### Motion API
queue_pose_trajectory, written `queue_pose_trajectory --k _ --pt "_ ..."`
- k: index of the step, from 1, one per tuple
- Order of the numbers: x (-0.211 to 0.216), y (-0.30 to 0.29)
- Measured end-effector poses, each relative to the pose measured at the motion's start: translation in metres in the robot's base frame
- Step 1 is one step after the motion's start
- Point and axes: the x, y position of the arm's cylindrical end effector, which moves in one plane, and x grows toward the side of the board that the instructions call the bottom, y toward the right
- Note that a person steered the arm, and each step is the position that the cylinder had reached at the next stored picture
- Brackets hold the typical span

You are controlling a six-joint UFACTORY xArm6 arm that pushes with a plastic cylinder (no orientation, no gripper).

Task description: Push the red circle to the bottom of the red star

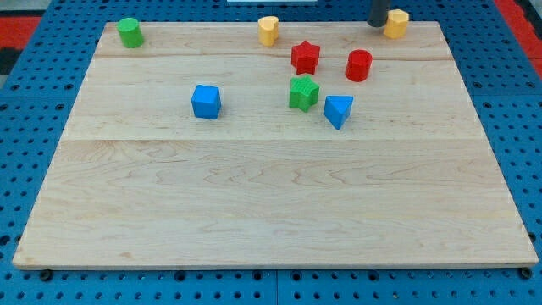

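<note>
Red circle [358, 65] sits just right of red star [305, 57]; my tip [377, 24] beside yellow block [395, 23]

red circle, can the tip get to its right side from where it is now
Probably yes. My tip sits at the view's top beside the yellow block, and the board between it and the red circle is bare; the red star lies on the far side.

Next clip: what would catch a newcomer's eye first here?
A tight cluster right of centre near the view's top: the red star, the red circle to its right, and the green block and blue block just below. My tip sits at the top edge beside a yellow block. The lower half of the wooden board holds no blocks.
</note>
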Motion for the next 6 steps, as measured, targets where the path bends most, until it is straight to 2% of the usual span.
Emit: queue_pose_trajectory --k 1,2,4,6 --pt "0.000 -0.001" --pt "0.012 -0.028" --pt "0.072 -0.025" --pt "0.120 -0.049"
